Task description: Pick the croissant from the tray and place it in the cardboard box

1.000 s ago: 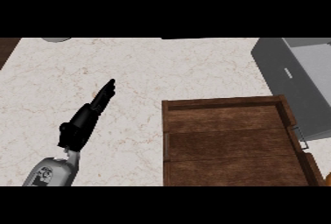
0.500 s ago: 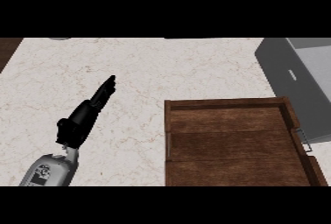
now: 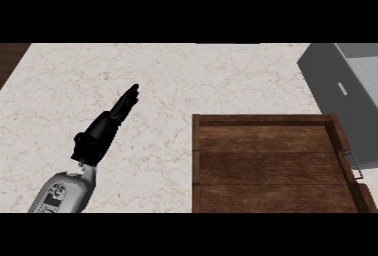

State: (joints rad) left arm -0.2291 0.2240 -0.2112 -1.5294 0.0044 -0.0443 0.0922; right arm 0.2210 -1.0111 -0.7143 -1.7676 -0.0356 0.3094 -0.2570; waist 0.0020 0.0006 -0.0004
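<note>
One wooden tray point(image 3: 269, 165), at four o'clock, its bare board showing. One grey box point(image 3: 347, 95) at two o'clock, cut by the right edge. One pale marble tabletop point(image 3: 148, 85) beneath both. One black hand point(image 3: 103, 132) at eight o'clock, fingers straight, on one grey forearm point(image 3: 63, 195). One strip of dark wood point(image 3: 11, 57) at ten o'clock, beyond the tabletop's edge.
</note>
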